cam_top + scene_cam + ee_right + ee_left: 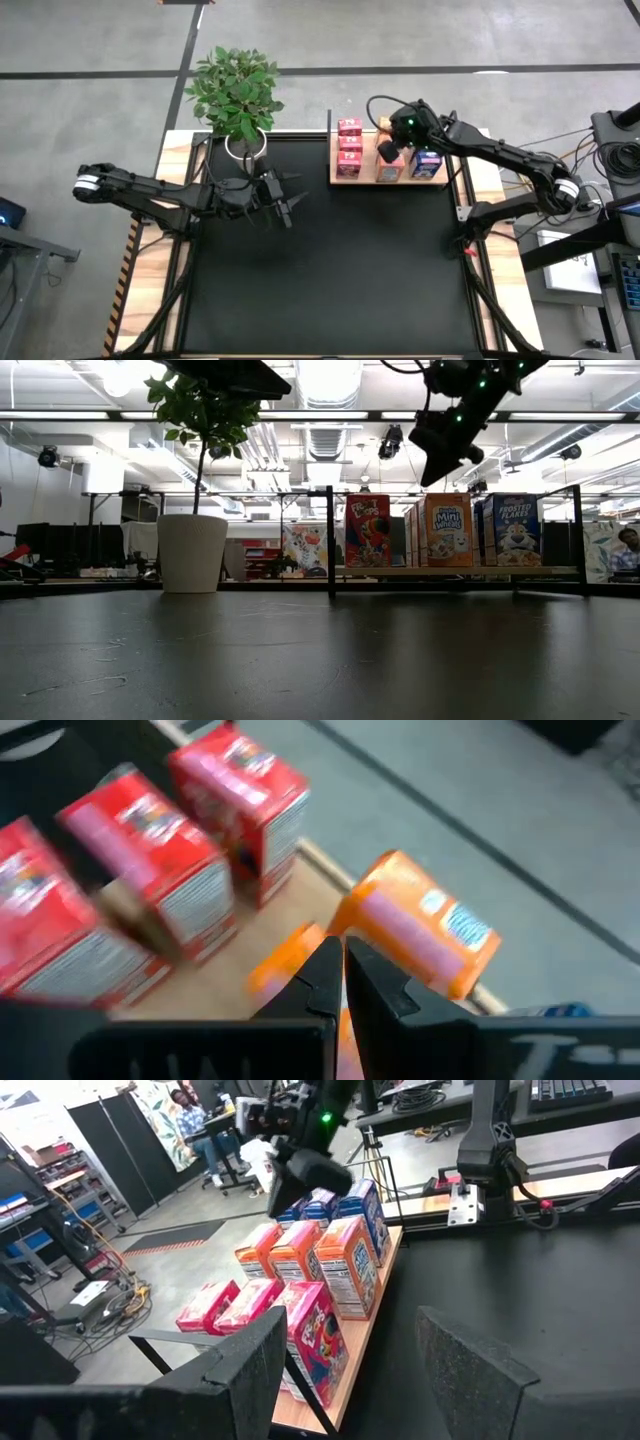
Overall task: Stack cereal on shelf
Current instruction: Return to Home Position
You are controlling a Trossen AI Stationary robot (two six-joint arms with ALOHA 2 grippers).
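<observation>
The cereal boxes stand upright in rows on the light-wood shelf [410, 181] at the table's far right: red ones [349, 145], orange ones [388, 170] and blue ones [427, 162]. My right gripper [340, 955] is shut. It hangs just above the orange boxes [420, 925], and the low view shows a small gap between the right gripper [432, 472] and the box top [447, 498]. My left gripper [350, 1370] is open and empty. It hovers over the table left of centre [292, 206], pointing toward the shelf.
A potted plant in a white pot [245, 145] stands at the table's far edge, left of the shelf and close to my left arm. Thin black posts [330, 540] rise at the shelf's ends. The black tabletop [330, 270] spreads out nearer than the shelf.
</observation>
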